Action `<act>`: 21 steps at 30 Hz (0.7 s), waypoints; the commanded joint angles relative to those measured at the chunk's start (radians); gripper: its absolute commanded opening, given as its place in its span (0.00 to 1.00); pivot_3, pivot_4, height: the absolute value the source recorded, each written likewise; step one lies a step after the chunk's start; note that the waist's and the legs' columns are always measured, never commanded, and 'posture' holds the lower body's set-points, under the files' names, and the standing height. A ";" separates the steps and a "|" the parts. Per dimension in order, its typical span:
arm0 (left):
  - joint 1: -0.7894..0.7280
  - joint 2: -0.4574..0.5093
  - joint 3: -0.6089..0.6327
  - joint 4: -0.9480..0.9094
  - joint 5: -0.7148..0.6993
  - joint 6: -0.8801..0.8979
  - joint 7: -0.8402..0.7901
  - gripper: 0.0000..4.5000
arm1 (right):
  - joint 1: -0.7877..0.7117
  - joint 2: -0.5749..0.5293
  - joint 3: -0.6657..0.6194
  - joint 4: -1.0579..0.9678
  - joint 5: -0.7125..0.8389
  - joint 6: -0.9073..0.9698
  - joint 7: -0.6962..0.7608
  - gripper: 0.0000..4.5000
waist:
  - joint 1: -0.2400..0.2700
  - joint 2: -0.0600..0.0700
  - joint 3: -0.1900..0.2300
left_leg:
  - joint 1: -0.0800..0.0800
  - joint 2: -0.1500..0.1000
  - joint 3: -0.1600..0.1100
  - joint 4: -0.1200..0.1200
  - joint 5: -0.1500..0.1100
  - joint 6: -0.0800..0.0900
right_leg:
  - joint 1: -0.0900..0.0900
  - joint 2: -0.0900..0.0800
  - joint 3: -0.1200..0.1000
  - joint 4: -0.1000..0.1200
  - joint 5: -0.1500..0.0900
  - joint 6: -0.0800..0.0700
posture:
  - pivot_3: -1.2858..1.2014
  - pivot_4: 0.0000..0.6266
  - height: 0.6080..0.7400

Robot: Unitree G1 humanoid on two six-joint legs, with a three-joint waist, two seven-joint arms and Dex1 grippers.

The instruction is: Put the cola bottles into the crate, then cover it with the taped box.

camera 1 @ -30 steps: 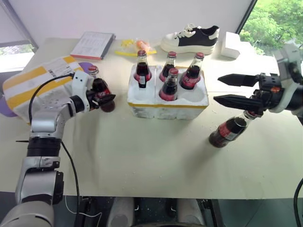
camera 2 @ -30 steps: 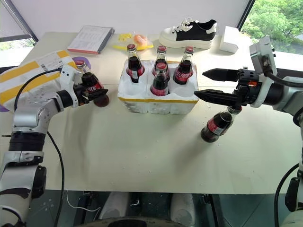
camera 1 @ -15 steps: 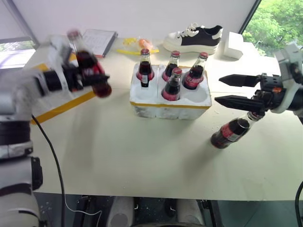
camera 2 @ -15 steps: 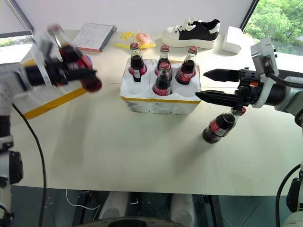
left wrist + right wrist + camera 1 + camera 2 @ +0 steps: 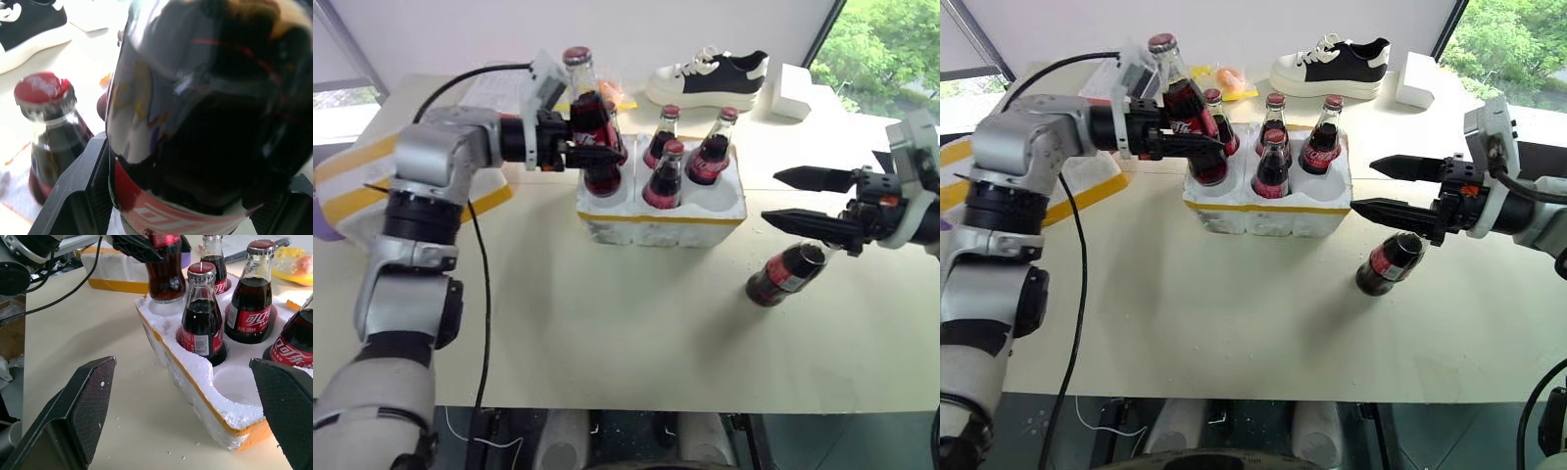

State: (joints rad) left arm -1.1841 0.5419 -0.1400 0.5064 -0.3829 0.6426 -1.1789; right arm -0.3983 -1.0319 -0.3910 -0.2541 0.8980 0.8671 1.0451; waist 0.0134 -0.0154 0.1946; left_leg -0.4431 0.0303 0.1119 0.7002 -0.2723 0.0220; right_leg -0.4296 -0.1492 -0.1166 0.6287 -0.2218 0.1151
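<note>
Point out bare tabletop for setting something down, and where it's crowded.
Bare: the wide near strip of table before the crate, left of the standing bottle. Crowded: the crate, and behind it the sneaker and booklet.

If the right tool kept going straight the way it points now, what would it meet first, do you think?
Probably the crate: the open right tool aims at its near corner, with the front-row cola bottle just behind. Depth is hard to judge.

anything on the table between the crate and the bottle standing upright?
No, just bare tabletop between the crate and the standing bottle, as the right eye view shows; the open right gripper hovers above that gap.
</note>
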 commanded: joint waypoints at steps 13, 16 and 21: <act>-0.004 -0.036 -0.072 0.064 0.156 -0.172 -0.127 0.63 | 0.021 0.008 -0.062 -0.063 0.064 0.001 -0.092 1.00 | 0.001 0.000 0.000 | 0.000 0.000 -0.001 0.000 0.000 0.000 | 0.000 0.000 0.000 0.000 0.000 0.000 | 0.52 0.24 1.00; 0.021 -0.071 -0.089 0.090 0.189 -0.188 -0.104 0.63 | 0.011 0.012 -0.051 -0.064 0.066 -0.002 -0.102 1.00 | 0.001 0.000 0.000 | 0.000 0.000 -0.001 0.000 0.000 0.000 | 0.000 0.000 0.000 0.000 0.000 0.000 | 0.52 0.24 1.00; 0.033 -0.120 -0.085 0.156 0.236 -0.224 -0.054 0.93 | -0.002 0.009 -0.045 -0.063 0.070 -0.001 -0.109 1.00 | 0.004 0.000 0.000 | 0.000 0.000 -0.002 0.001 0.000 0.001 | 0.000 0.000 0.000 0.000 0.000 0.000 | 0.52 0.24 1.00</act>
State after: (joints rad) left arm -1.1418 0.4319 -0.2207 0.6569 -0.1618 0.4332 -1.2401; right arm -0.3772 -1.0206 -0.4102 -0.2912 0.9515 0.8787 0.9380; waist 0.0171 -0.0153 0.1941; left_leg -0.4427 0.0301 0.1095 0.7008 -0.2728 0.0229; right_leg -0.4285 -0.1500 -0.1166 0.6286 -0.2218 0.1150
